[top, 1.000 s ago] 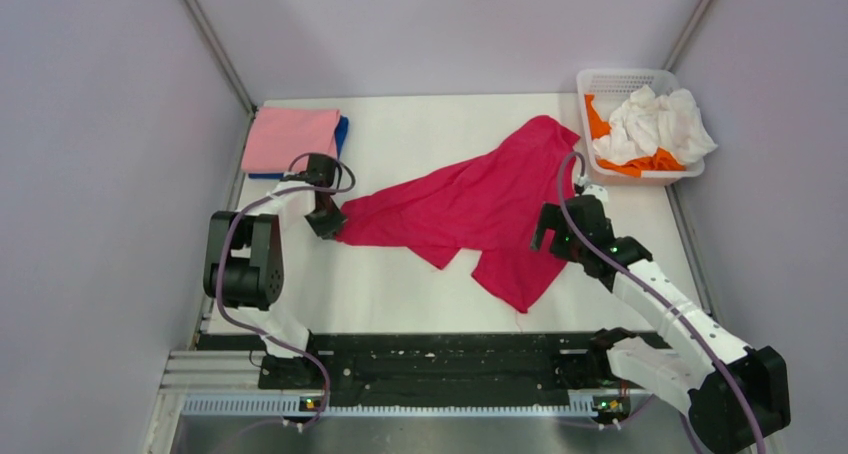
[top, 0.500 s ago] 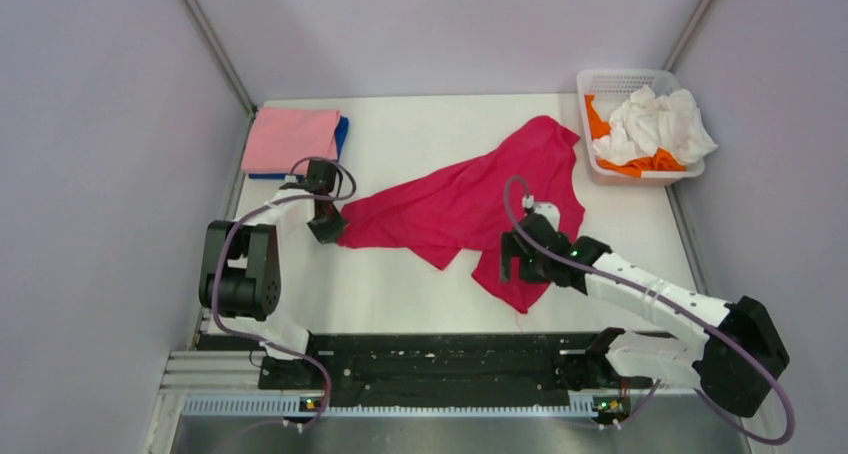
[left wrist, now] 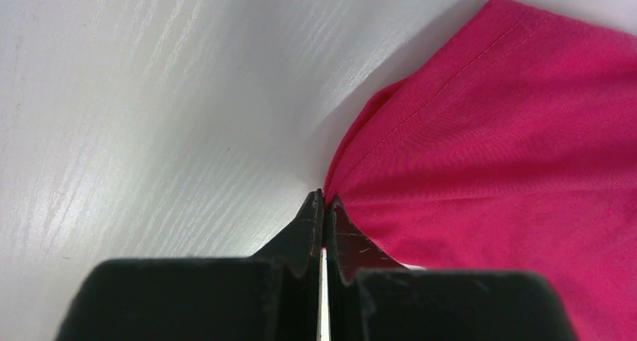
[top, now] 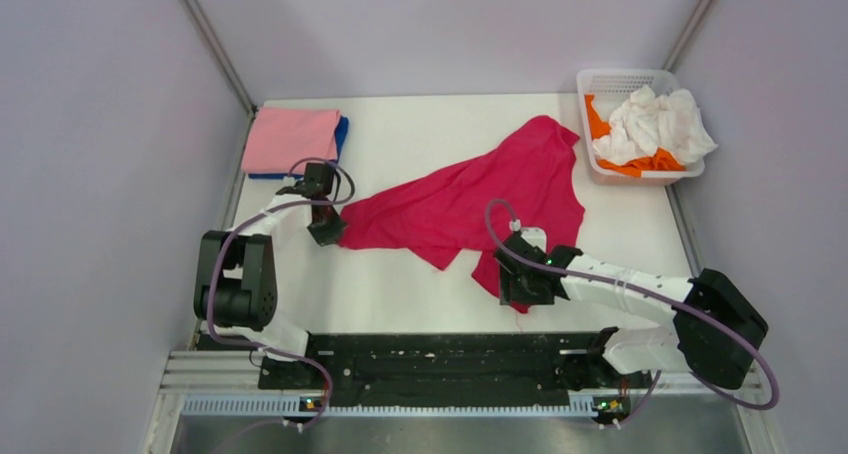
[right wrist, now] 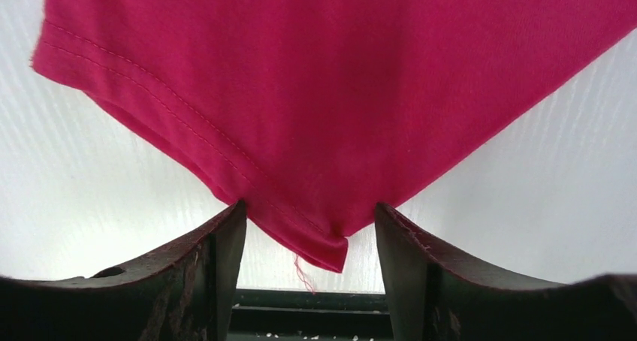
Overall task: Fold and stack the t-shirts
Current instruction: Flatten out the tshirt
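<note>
White tabletop (top: 400, 134) between pale walls: a crimson t-shirt (top: 470, 204) sprawls crumpled just beside the mesh basket (top: 600, 79), which holds a white t-shirt (top: 655, 124) and an orange t-shirt (top: 597, 119), while a folded pink t-shirt (top: 290, 139) lies on a blue t-shirt (top: 343, 132) across the table from the basket. The left gripper (left wrist: 323, 206) is clamped on the crimson t-shirt's hem at the end farthest from the basket. The right gripper (right wrist: 309, 221) is spread wide, straddling the garment's near corner.

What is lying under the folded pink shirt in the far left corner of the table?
A blue shirt: only its edge shows along the right and near sides of the pink shirt. The rest is covered, so its fold cannot be seen.
</note>
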Available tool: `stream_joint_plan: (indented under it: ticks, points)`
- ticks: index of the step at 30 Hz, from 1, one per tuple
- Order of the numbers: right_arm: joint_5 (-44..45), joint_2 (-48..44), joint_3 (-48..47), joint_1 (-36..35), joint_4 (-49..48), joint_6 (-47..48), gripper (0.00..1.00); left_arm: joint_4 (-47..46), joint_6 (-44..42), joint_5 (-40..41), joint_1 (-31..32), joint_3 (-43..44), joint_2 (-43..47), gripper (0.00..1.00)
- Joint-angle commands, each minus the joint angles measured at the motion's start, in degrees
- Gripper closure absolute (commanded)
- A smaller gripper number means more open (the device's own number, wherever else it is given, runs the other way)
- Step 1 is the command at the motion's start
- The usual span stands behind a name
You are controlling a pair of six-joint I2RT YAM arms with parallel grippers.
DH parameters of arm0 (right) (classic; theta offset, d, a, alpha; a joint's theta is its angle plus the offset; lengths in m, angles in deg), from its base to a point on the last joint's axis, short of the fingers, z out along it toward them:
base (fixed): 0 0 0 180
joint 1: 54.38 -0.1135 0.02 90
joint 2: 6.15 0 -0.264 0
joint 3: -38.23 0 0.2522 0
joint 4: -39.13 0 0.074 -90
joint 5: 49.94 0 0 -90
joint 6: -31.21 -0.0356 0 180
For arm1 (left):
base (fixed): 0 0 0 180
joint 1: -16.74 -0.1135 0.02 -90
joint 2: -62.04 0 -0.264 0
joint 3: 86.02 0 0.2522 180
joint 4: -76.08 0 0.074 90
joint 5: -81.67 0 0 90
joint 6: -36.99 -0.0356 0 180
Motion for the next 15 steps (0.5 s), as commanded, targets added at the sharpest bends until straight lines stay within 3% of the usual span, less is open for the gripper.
stream_joint_plan:
  ticks: [1, 9, 15]
  points:
    - [-1.9, 1.5, 1.0, -0.3, -1.5, -1.0, 0.38, -1.2, 0.3, 0.1, 0.1, -0.7, 2.6, 1.0]
    - [0.2, 3.6, 2.0, -0.3, -2.3, -2.4, 0.51, -1.1, 0.3, 0.2, 0.2, -0.9, 3.4, 1.0]
    - [2.3, 5.4, 1.0, -0.3, -3.2, -2.2, 0.84, -0.4, 0.2, 0.8, 0.1, -0.5, 4.4, 1.0]
